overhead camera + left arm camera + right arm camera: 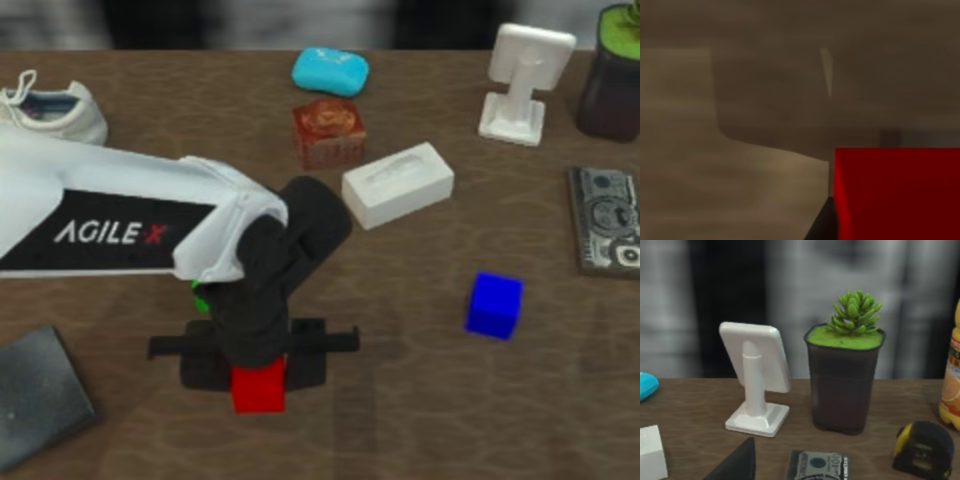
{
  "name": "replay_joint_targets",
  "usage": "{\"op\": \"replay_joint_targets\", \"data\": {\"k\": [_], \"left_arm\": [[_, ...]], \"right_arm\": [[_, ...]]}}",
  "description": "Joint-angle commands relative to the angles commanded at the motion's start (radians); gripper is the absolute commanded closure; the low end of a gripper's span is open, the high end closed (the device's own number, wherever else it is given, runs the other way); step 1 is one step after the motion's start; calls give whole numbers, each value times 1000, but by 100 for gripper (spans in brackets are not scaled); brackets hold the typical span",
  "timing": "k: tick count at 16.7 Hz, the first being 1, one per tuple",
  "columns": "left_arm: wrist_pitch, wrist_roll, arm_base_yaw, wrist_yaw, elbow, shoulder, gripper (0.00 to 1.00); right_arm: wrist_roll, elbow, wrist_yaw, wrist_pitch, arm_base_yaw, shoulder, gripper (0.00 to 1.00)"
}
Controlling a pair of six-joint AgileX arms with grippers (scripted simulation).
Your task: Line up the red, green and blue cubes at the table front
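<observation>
The worktop (420, 400) runs the full width of the top view, its far edge along the upper part of the frame and its front edge out of sight below. The widest bare stretch lies in the lower right, from the middle of the frame to the right border. The lower left corner is taken by a dark grey slab (35, 400), and the upper band is crowded: a white shoe (55, 112) at upper left, a light blue pad (330, 71), a reddish-brown patterned block (328, 132), a white rectangular block (398, 184), a white stand (520, 85), a dark plant pot (610, 85) at upper right and a banknote-printed slab (606, 220) at the right border.

The left arm reaches in from the left border toward lower centre, and the left tool (258, 385) hangs low in the frame. The red cube (259, 388) sits right under it, between the black fingers; the left wrist view shows the red cube (897, 195) filling the lower right with a dark finger (820, 225) against its side, so the tool looks closed on it. Whether the cube rests on the worktop or is lifted I cannot tell.

A sliver of the green cube (201, 297) peeks out at the arm's left edge, just above the tool's crossbar. The blue cube (494, 305) stands alone right of centre, well apart from the tool, with bare surface all round.

The right tool is not seen; its wrist view faces the stand (756, 385), the pot (843, 385), a tape measure (922, 450) and a yellow bottle (951, 385).
</observation>
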Motion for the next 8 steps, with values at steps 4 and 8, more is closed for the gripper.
{"op": "replay_joint_targets", "data": {"k": [4, 8], "left_arm": [[0, 0, 0, 0, 0, 0, 10], [0, 0, 0, 0, 0, 0, 0]], "right_arm": [[0, 0, 0, 0, 0, 0, 0], [0, 0, 0, 0, 0, 0, 0]]}}
